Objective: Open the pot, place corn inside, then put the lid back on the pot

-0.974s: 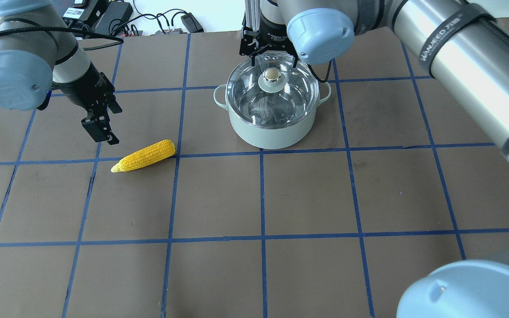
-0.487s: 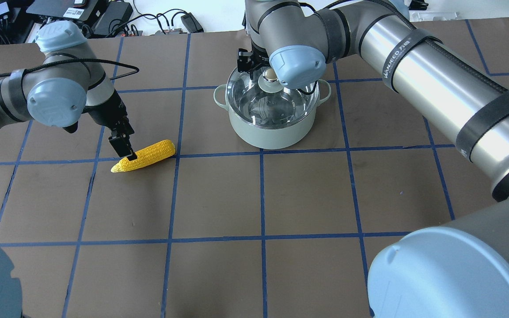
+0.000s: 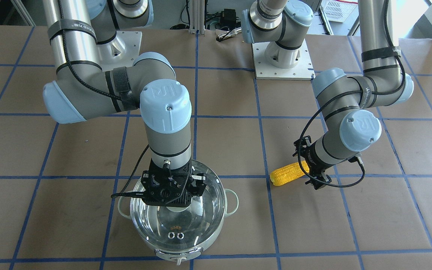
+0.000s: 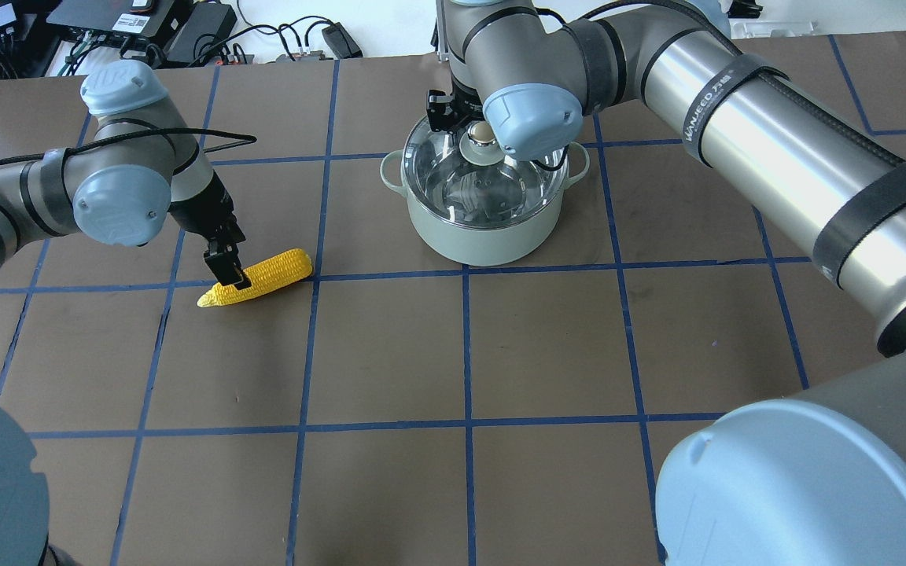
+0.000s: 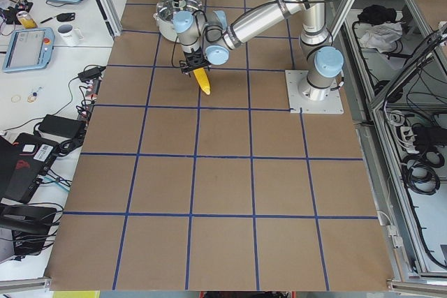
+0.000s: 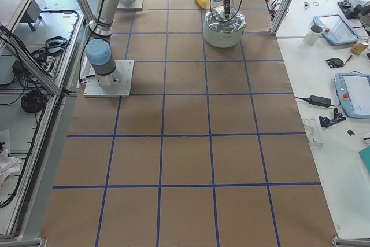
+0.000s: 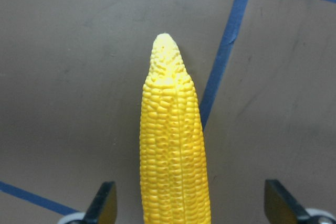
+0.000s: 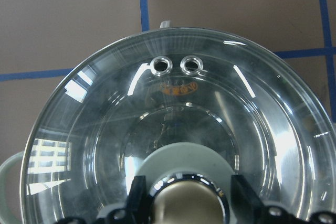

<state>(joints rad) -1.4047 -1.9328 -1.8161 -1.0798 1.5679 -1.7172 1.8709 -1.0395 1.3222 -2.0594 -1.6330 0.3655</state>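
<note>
Close left pincer [image 7: 190, 203], spread astride bright yellow plastic corn cob [image 7: 170, 145] lying on brown tabletop [image 4: 547, 346], squarely mid-cob. Centre right pincer [image 8: 187, 196], spread around beige ball knob [image 4: 481, 132] of clear glass dome lid [image 8: 173, 103] seated on mint-green pot [image 4: 484, 236]; clamp, lift straight.

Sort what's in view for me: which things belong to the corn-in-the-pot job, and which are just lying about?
Belong to the job:
pot
lid, on the pot
corn, lying on the table
left claw, astride the corn
right claw, at the lid's knob

Just lying about:
mug on the side bench
control tablets on the side bench
cables beyond the table's far edge
</note>
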